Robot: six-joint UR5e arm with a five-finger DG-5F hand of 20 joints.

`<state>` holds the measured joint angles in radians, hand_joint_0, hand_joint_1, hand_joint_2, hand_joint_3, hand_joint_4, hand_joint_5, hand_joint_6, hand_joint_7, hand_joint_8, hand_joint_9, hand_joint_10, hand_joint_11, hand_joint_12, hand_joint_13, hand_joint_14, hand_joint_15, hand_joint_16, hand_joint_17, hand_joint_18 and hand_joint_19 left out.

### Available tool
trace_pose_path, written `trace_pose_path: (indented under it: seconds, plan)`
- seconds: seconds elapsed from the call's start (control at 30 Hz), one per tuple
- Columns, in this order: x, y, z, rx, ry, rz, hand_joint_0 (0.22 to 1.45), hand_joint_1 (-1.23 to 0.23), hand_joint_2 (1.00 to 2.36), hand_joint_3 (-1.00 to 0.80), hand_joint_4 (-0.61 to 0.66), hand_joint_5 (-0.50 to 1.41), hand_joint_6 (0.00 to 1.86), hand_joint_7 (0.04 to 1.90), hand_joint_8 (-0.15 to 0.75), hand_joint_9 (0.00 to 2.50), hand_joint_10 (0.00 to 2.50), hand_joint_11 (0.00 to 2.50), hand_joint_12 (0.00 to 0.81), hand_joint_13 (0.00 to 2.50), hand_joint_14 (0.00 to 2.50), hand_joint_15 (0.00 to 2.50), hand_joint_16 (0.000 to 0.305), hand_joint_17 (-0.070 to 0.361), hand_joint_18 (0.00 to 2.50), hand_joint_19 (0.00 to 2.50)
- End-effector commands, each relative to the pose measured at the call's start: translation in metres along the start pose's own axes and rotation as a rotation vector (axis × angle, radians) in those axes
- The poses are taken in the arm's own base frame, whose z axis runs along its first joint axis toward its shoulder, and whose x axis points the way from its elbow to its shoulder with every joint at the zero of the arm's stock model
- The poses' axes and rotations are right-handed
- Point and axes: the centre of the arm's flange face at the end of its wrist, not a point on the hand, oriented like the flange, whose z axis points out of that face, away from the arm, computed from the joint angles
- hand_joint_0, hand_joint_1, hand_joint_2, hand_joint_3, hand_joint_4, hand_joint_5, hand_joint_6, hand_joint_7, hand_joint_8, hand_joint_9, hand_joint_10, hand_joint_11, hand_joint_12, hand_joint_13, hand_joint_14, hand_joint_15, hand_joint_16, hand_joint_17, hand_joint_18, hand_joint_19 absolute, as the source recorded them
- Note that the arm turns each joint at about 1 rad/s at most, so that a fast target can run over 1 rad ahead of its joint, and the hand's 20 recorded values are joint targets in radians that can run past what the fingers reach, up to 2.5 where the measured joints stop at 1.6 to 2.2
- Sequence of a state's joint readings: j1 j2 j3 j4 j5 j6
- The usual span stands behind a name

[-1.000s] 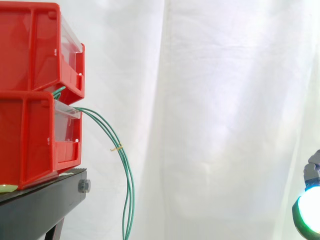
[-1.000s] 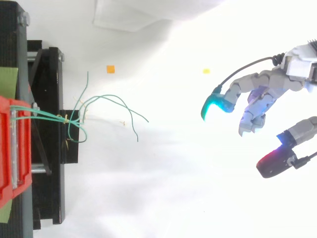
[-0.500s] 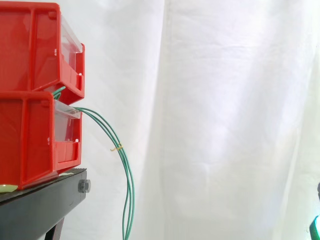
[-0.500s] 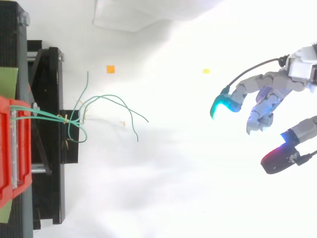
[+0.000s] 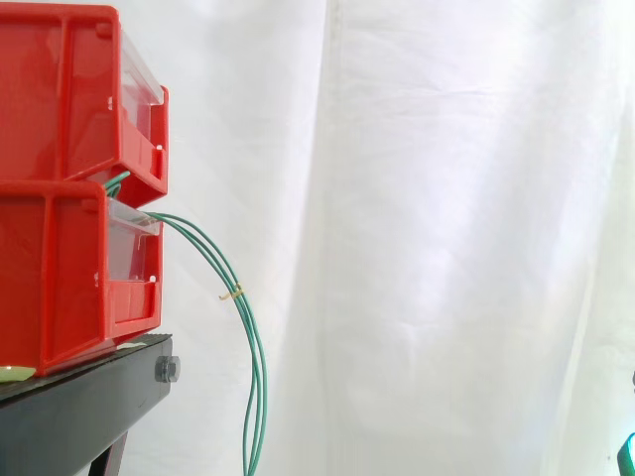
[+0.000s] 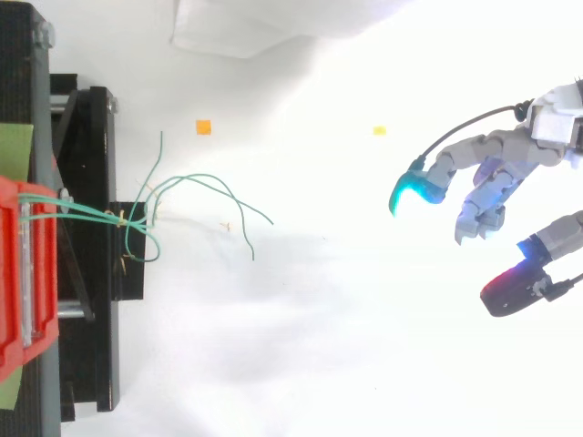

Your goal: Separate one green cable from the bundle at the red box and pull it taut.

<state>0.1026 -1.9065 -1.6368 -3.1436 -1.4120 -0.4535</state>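
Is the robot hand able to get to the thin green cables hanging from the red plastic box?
Probably yes, after moving closer. The robot's open hand is far from the thin green cables, and nothing stands between them.

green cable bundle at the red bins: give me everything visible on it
The green cables are thin, smooth-looking strands that emerge where the two stacked red bins meet. In the side view they arc outward and hang slack, bound partway down by a small pale tie. From above they run together off the bins, then splay into loose, curled free ends. Nothing grips them; the hand is open and well apart.
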Motion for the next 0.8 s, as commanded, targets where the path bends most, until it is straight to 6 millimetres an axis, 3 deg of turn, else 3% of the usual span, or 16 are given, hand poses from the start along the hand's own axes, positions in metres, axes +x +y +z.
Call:
trace_pose_path:
  seconds: [0.0,0.17,0.27,0.4,0.57,0.7,0.77]
  plan:
    - [0.0,0.001,0.0,-0.001,0.002,0.001,0.55,-0.67,1.0,-0.5,0.13,-0.18,0.5,0.72,0.168,0.92,0.01,0.56,0.324,1.07,0.02,0.57,0.034,0.076,0.59,0.62]
    - [-0.001,0.0,-0.001,-0.001,0.001,0.002,0.53,-0.57,1.0,-0.5,0.14,-0.19,0.5,0.72,0.211,0.89,0.01,0.55,0.352,1.08,0.02,0.57,0.035,0.079,0.58,0.61]
    - [-0.002,-0.004,-0.002,0.021,0.007,0.0,0.5,-0.37,1.0,-0.5,0.13,-0.19,0.5,0.72,0.227,0.9,0.01,0.54,0.369,1.08,0.01,0.55,0.038,0.085,0.58,0.61]
    - [-0.001,-0.006,-0.005,0.042,0.019,-0.004,0.53,-0.54,1.0,-0.5,0.1,-0.19,0.5,0.72,0.172,0.86,0.01,0.53,0.358,1.07,0.02,0.55,0.036,0.08,0.56,0.63]
    - [0.0,-0.009,-0.01,0.081,0.038,-0.006,0.53,-0.55,1.0,-0.5,0.1,-0.19,0.5,0.72,0.099,0.85,0.01,0.53,0.319,1.0,0.02,0.55,0.035,0.079,0.56,0.62]
    - [0.0,-0.01,-0.009,0.08,0.037,-0.007,0.53,-0.56,1.0,-0.5,0.1,-0.19,0.5,0.72,0.109,0.91,0.01,0.79,0.323,1.01,0.02,0.57,0.035,0.078,0.57,0.61]
    - [-0.001,-0.008,-0.009,0.07,0.033,-0.007,0.53,-0.57,1.0,-0.5,0.06,-0.2,0.5,0.69,0.088,0.81,0.02,0.72,0.285,0.87,0.02,0.55,0.034,0.078,0.56,0.61]
